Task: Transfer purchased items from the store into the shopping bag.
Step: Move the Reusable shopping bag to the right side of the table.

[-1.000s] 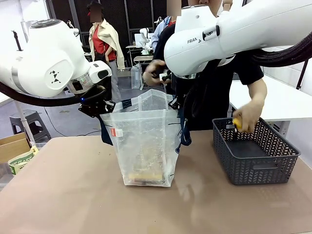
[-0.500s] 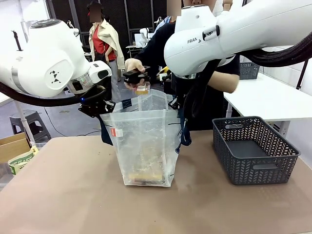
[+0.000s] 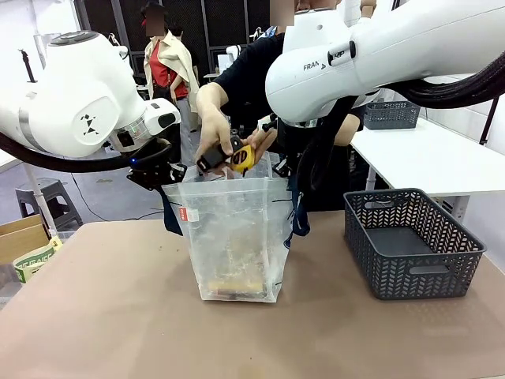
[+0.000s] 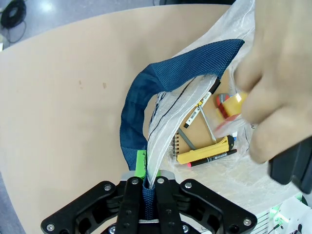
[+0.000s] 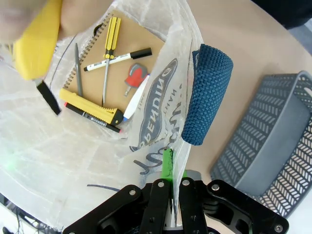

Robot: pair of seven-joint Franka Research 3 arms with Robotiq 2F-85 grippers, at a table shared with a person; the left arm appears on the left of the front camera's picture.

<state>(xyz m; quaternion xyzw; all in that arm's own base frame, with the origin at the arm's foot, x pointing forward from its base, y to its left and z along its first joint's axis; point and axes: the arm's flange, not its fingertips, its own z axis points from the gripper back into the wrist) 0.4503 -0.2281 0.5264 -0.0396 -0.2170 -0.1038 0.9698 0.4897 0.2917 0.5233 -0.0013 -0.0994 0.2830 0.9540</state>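
A wide brown table [image 3: 95,316] is holding everything. Two big white arms are reaching over it, the left arm [image 3: 71,95] from the left side and the right arm [image 3: 379,55] from the right. A person [image 3: 252,75] in a dark top is standing at the far side and leaning in.

The shopping bag [image 3: 233,229] is standing upright in the middle of the table, between the two arms, with its top open. It is clear plastic with dark blue handles. The grey basket [image 3: 410,253] is sitting on the table to the right of the bag, a little apart from it.

The left gripper [image 4: 147,183] is pressing its fingers together on the bag's left rim and the blue strap [image 4: 146,107] there. The right gripper [image 5: 170,183] is pinching the bag's right rim, just beside the other strap [image 5: 207,92]. Together they are holding the bag's mouth wide.

The person's hand [image 3: 215,134] is hanging right over the open top. It is gripping a yellow thing [image 3: 242,158] and something black [image 3: 209,162].

Down in the bottom of the bag a brown notebook [image 5: 146,39] is lying flat. On it are resting a yellow knife [image 5: 90,106], a screwdriver [image 5: 111,39] with a yellow and black grip, a white marker [image 5: 117,59], a small red thing [image 5: 135,78] and some pens.
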